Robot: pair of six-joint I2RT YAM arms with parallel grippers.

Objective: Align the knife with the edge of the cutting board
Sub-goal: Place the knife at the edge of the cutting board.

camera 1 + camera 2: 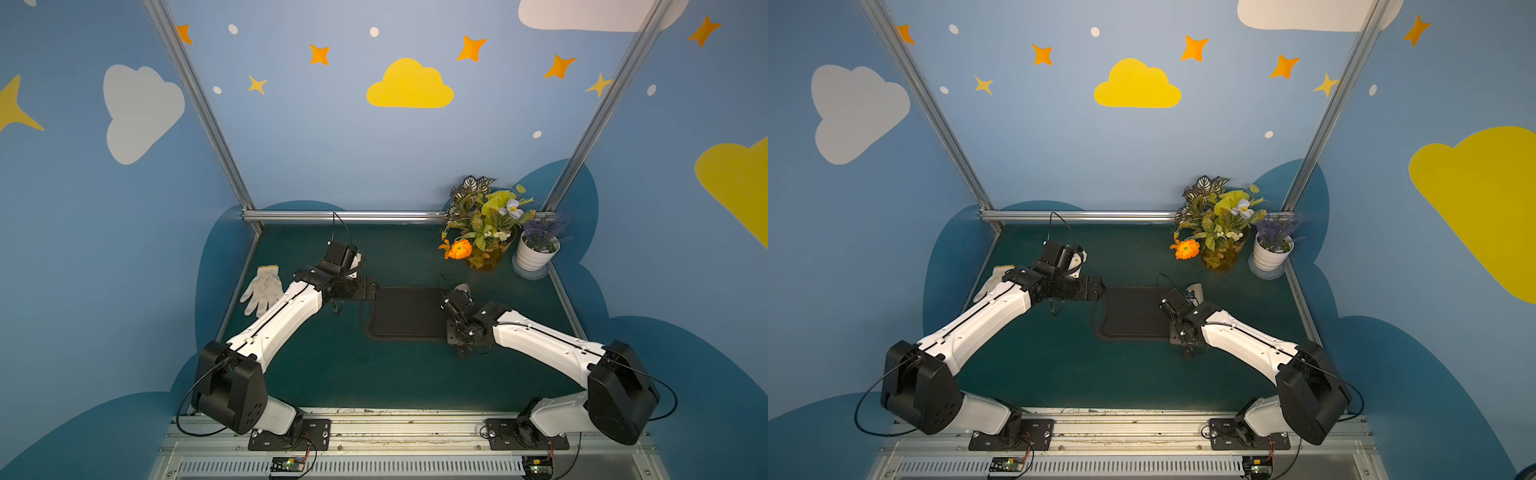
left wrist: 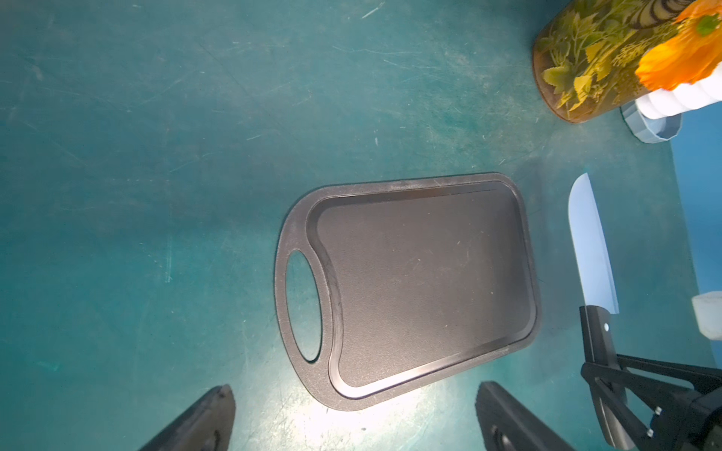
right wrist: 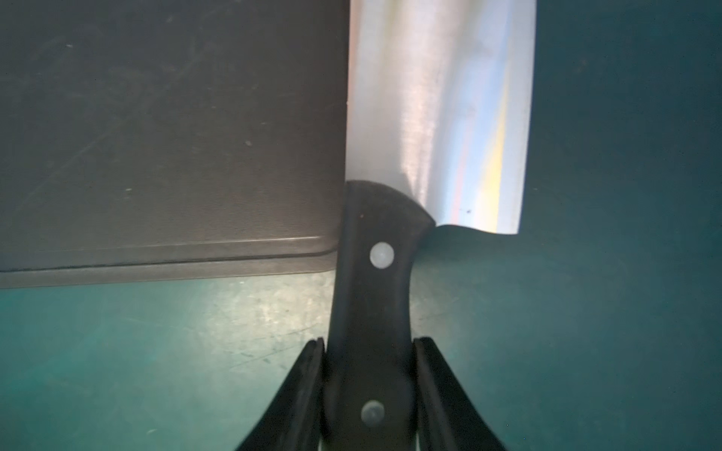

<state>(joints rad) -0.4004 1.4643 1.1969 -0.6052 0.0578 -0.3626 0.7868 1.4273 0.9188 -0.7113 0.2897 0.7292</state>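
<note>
The black cutting board (image 1: 405, 313) (image 1: 1133, 311) lies flat on the green mat, its oval handle hole (image 2: 304, 306) toward my left arm. My right gripper (image 3: 369, 343) is shut on the black handle (image 3: 371, 289) of the knife. The broad silver blade (image 3: 437, 117) (image 2: 592, 250) runs along the board's short edge (image 3: 336, 117) farthest from the hole. The spine covers that rim, and the handle sticks out past the corner. I cannot tell whether the blade touches the board. My left gripper (image 2: 355, 390) hovers open and empty at the hole end.
A white work glove (image 1: 262, 291) lies at the mat's left edge. A glass vase of artificial flowers (image 1: 484, 237) and a white ribbed pot (image 1: 536, 253) stand at the back right. Aluminium rails (image 1: 345, 215) border the mat.
</note>
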